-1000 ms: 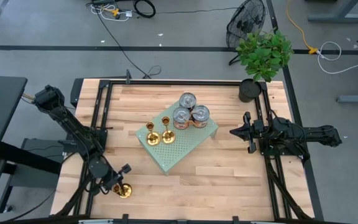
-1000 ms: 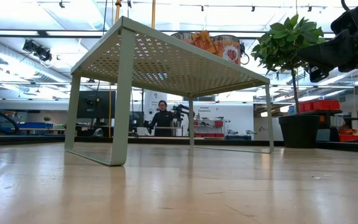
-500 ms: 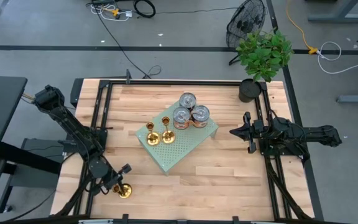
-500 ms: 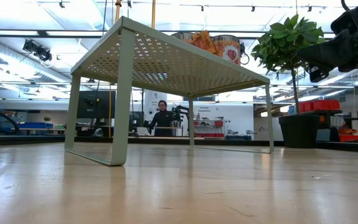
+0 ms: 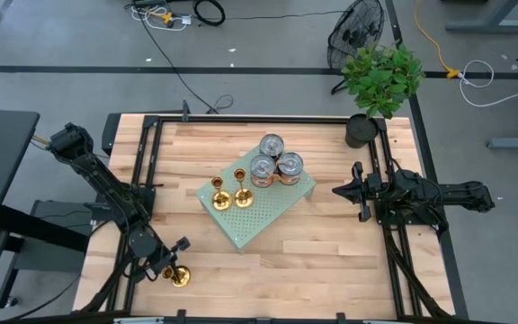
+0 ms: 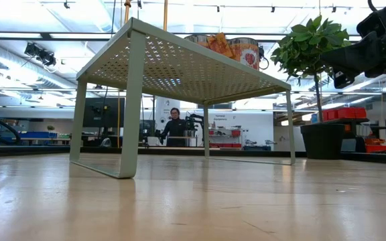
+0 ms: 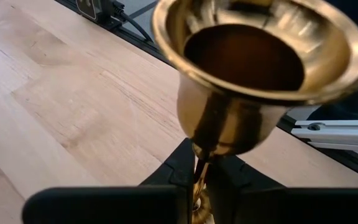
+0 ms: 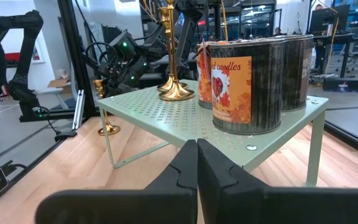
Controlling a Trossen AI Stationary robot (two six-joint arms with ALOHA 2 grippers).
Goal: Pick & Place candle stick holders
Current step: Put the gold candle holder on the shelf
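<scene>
One gold candle stick holder (image 5: pixel 181 277) stands near the table's front left corner, and my left gripper (image 5: pixel 174 270) is shut on it. In the left wrist view its cup (image 7: pixel 253 68) rises above the fingers. Two more gold holders (image 5: pixel 220 198) (image 5: pixel 242 194) stand by their round bases on the left part of a green perforated rack (image 5: pixel 268 214). My right gripper (image 5: pixel 338 190) waits shut and level at the table's right side, touching nothing. My left gripper pinches the holder's thin stem (image 7: pixel 199 167) just below the cup, between its two fingers (image 7: pixel 174 177). The fingers slant downward from the table's left toward its near right. The holder stands upright with its round base (image 8: pixel 109 130) on the table.
Three labelled tin cans (image 5: pixel 273 162) stand on the rack's far right part. A potted plant (image 5: pixel 380 81) stands at the far right corner. Black rails (image 5: pixel 147 171) run along both table sides. Bare wood lies in front of the rack. A person (image 6: pixel 175 128) stands far behind the table.
</scene>
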